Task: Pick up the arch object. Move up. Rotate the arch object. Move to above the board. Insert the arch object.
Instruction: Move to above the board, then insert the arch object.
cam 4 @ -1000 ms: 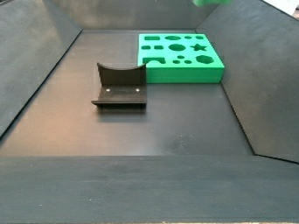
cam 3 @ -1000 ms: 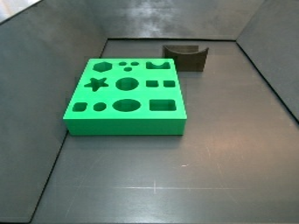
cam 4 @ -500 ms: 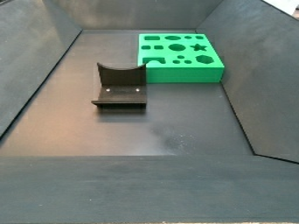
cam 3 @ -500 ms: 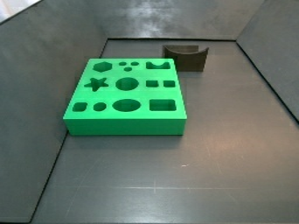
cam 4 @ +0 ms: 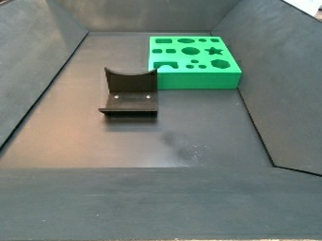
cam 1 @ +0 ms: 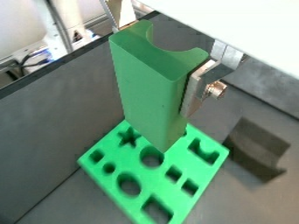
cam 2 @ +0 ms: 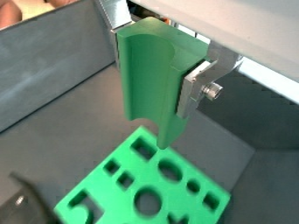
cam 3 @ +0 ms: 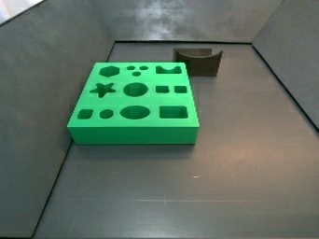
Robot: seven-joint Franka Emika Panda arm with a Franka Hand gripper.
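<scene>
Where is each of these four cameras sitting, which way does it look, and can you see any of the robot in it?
Wrist views: both ride on the arm, looking down past the gripper, whose silver finger shows, shut on the arch object, with the board below.
Side views: both stand beside the table, looking down at the board and the fixture; no robot shows.
Shared: all four show the board.

Green arch obj point(cam 1: 149, 83) in gripper point(cam 1: 176, 87) above board point(cam 1: 152, 171).

Lab rig (dark walled bin point(cam 4: 75, 56))
</scene>
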